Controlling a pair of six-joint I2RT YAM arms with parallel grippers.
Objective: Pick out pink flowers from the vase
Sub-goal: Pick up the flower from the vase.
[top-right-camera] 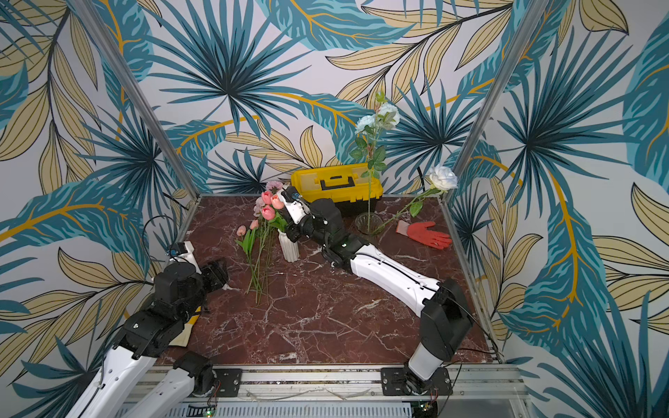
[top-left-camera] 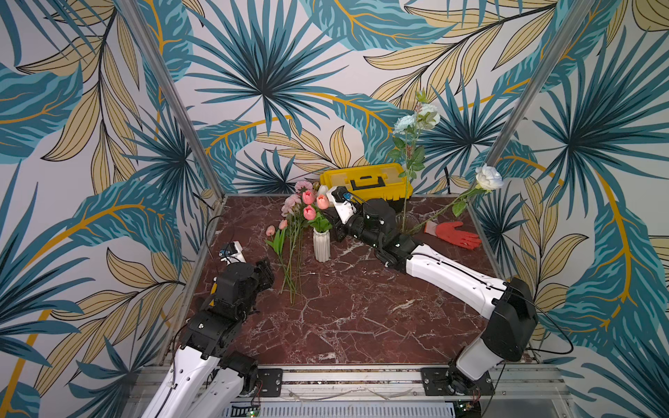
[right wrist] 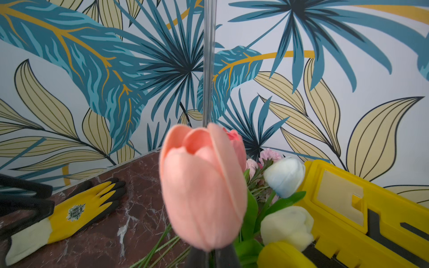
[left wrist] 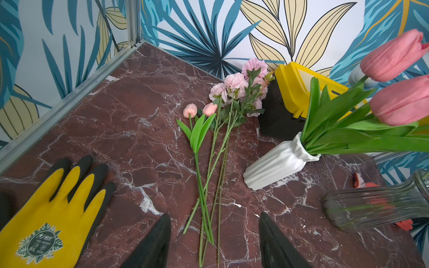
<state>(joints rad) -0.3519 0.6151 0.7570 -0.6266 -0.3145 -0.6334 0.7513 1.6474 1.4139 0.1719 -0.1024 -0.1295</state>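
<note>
Right wrist view: stretched forward, the right fingers [right wrist: 224, 258] clamp a pink tulip [right wrist: 202, 185]; left fingers [left wrist: 153, 243] apart.

Yellow toolbox [top-left-camera: 365, 179] at the marble table's [top-left-camera: 344, 325] back edge; orange glove [top-left-camera: 454, 233] nearby; yellow glove [left wrist: 58, 204] well apart

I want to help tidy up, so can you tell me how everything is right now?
right gripper: shut on pink tulip stem
left gripper: open, empty
white vase: upright, holding tulips
loose pink flowers: lying flat
glass vase: upright, holding white rose
yellow toolbox: lid shut
</note>
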